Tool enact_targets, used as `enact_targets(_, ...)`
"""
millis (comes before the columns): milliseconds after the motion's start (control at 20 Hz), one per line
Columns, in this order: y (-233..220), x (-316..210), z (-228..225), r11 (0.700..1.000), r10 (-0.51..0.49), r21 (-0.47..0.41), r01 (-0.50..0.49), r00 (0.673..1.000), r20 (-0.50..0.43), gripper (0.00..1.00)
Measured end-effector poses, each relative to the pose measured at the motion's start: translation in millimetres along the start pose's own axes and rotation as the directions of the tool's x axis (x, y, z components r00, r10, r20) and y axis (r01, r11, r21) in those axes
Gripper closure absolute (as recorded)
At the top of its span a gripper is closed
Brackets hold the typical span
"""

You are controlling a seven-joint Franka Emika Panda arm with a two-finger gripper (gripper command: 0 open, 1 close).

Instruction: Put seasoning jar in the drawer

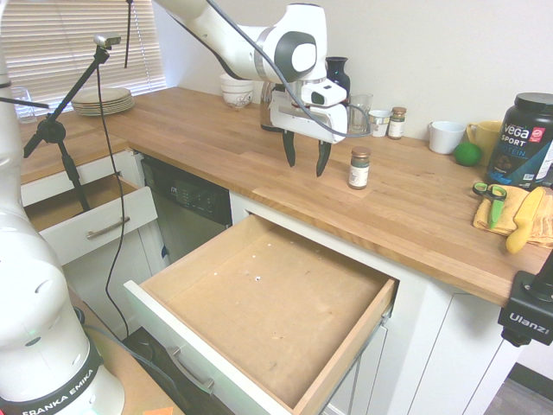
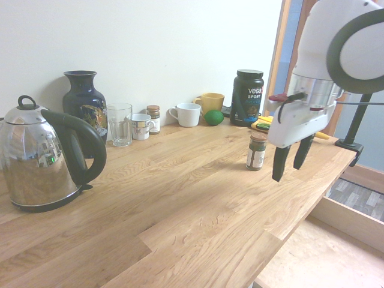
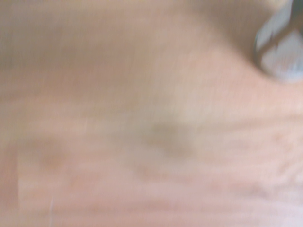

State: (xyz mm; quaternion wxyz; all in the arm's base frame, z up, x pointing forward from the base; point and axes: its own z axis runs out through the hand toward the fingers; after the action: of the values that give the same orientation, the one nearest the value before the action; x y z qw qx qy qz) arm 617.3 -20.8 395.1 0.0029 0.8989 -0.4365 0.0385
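Brown-lidded seasoning jar [image 1: 359,168] upright on counter; wooden drawer [image 1: 268,303] pulled open

Brown-lidded, white-labelled seasoning jar [image 1: 359,168]; light-brown drawer [image 1: 259,303]

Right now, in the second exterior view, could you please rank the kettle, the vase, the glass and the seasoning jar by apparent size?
1. Kettle, though it stands nearest the camera, which inflates it.
2. Vase.
3. Glass.
4. Seasoning jar, clearly the smallest.
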Motion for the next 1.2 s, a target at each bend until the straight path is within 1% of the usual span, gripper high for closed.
enact_targets(300, -14, 30, 3, 0.999, 0.048, -0.022, -0.048, 0.999, 0.0, 0.0)
enact_targets(750, -31, 60, 14, 0.996, 0.077, -0.045, -0.077, 0.997, 0.004, 0.0)
enact_targets(1200, -25, 102, 25, 0.988, 0.143, -0.063, -0.142, 0.99, 0.011, 0.0)
